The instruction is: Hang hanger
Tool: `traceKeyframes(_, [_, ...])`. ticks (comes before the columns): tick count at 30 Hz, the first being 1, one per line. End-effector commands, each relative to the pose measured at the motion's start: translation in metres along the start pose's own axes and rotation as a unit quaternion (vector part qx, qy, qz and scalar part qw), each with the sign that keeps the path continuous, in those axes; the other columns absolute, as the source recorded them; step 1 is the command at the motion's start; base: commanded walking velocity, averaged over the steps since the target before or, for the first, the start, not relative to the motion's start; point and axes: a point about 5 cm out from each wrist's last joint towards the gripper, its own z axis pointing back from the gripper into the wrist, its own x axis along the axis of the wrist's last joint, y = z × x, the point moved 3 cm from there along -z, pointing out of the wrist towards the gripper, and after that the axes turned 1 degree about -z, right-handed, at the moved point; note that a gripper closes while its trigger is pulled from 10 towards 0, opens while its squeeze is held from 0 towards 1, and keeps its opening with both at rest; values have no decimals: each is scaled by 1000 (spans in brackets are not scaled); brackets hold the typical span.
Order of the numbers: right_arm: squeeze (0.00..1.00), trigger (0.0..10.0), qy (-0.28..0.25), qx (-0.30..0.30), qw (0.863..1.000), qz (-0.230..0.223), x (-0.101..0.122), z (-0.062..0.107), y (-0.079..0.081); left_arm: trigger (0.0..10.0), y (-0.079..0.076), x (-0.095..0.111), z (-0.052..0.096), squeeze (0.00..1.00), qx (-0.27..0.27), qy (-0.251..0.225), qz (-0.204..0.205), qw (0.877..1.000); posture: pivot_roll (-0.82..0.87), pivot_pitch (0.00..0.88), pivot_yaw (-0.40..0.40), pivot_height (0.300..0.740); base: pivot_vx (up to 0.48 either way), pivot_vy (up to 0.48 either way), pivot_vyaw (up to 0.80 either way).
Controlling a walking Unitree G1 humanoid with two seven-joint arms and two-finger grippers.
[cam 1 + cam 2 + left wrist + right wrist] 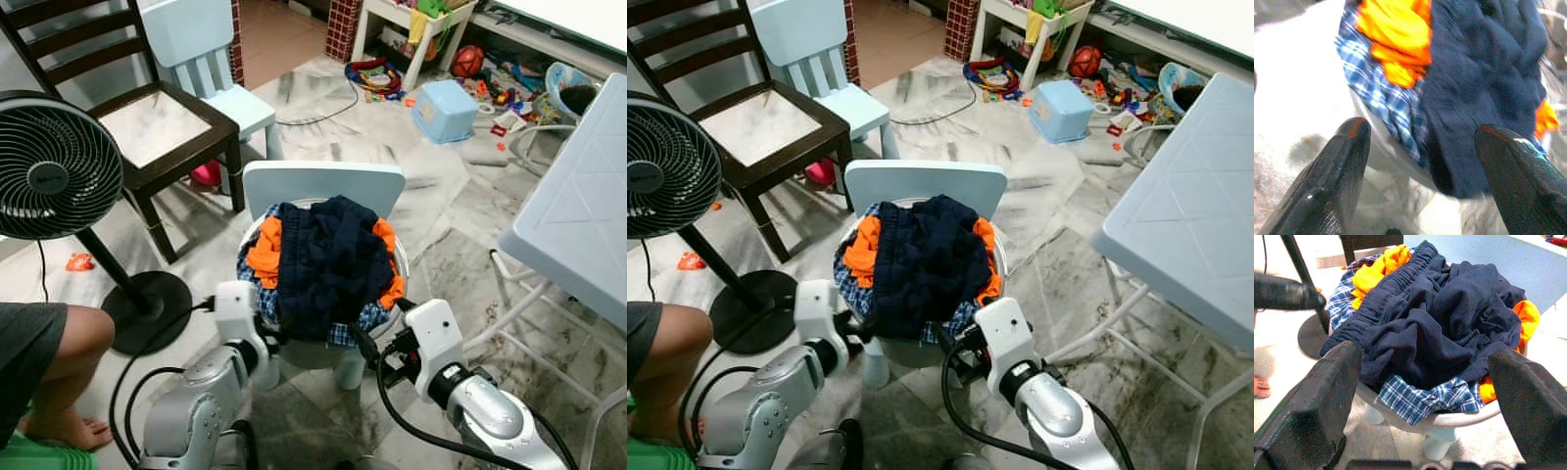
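White basin on small chair: navy garment, orange, plaid clothes.

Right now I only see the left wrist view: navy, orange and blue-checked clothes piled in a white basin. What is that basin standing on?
Observer: The white plastic basin sits on a small pale blue chair, backrest behind the pile.
Operator: Where's my right gripper?
Observer: The right gripper faces the basin's near rim, fingers open.
Operator: Anyone close?
Observer: A person's bare leg is at the robot's left, by a black standing fan.
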Motion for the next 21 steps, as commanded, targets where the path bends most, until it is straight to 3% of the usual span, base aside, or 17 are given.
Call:
traceKeyframes(1, [0,10000,1,-2,1000,1,-1,-1,-2,10000,-21,1,-5,1000,-21,-6,35,999,-31,129,-77,740,0,0,0])
traceKeyframes(2, [0,10000,0,-2,1000,2,-1,-1,-2,10000,-28,4,-8,1000,-29,-9,49,998,-31,127,-77,740,0,0,0])
traceKeyframes(4, [0,10000,0,-2,1000,2,-1,-1,-2,10000,-28,4,-8,1000,-29,-9,49,998,-31,127,-77,740,0,0,0])
traceKeyframes(5, [0,10000,0,-1,1000,3,-1,-2,-2,10000,-36,7,-11,1000,-38,-12,70,997,-32,122,-76,740,0,0,0])
traceKeyframes(6, [0,10000,-1,-1,1000,4,-1,-2,-2,10000,-45,11,-15,486,-47,-18,109,993,-37,118,-76,740,0,0,0])
traceKeyframes(8, [0,10000,-1,-1,1000,4,-1,-2,-2,10000,-45,11,-15,486,-47,-18,109,993,-37,118,-76,740,0,0,0])
traceKeyframes(9, [0,10000,-2,0,1000,5,0,-3,-2,10000,-52,13,-20,0,-56,-18,149,987,-40,117,-74,740,0,0,0])
traceKeyframes(12, [0,10000,-6,1,1000,9,2,-4,-2,10000,-72,7,-28,0,-82,-1,195,977,-51,115,-71,740,0,0,0])
traceKeyframes(16, [0,10000,-6,1,1000,12,2,-4,-1,10000,-75,3,-30,0,-87,6,198,976,-57,115,-68,740,0,0,0])
traceKeyframes(17, [0,10000,-6,0,1000,13,1,-2,-2,10000,-74,-6,-32,0,-88,23,221,971,-60,119,-65,740,0,0,0])
traceKeyframes(21, [0,10000,-5,-2,1000,13,0,-1,-3,10000,-70,-22,-36,0,-79,56,245,965,-64,119,-64,740,0,0,0])
